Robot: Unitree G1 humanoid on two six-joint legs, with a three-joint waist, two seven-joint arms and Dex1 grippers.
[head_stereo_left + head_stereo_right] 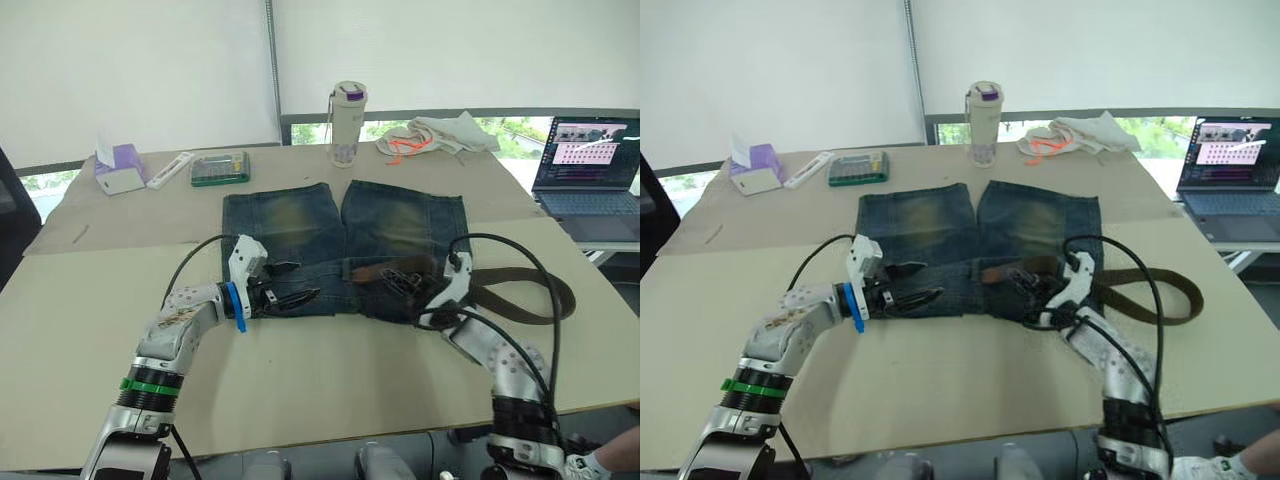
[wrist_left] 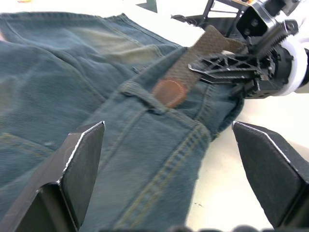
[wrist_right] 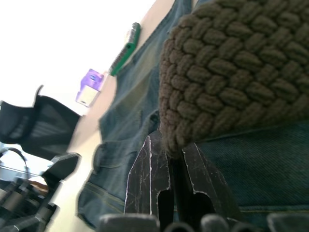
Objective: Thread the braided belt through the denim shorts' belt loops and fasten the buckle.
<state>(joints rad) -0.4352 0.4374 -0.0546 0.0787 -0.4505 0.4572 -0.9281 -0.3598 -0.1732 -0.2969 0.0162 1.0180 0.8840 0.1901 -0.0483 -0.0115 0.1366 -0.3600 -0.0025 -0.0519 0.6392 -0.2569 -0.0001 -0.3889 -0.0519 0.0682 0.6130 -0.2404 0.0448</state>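
The denim shorts lie flat on the table, waistband toward me. The braided belt lies along the waistband and loops out past the shorts' right side. Its brown leather tip rests against one of the belt loops. My right gripper is shut on the belt just behind that tip, over the middle of the waistband. My left gripper hovers open over the waistband's left part, its fingers spread wide, short of the loop. The buckle is hidden.
At the table's far side stand a tall bottle, a green box, a purple tissue box and a heap of cloth. An open laptop sits off to the right. Black cables arch over both arms.
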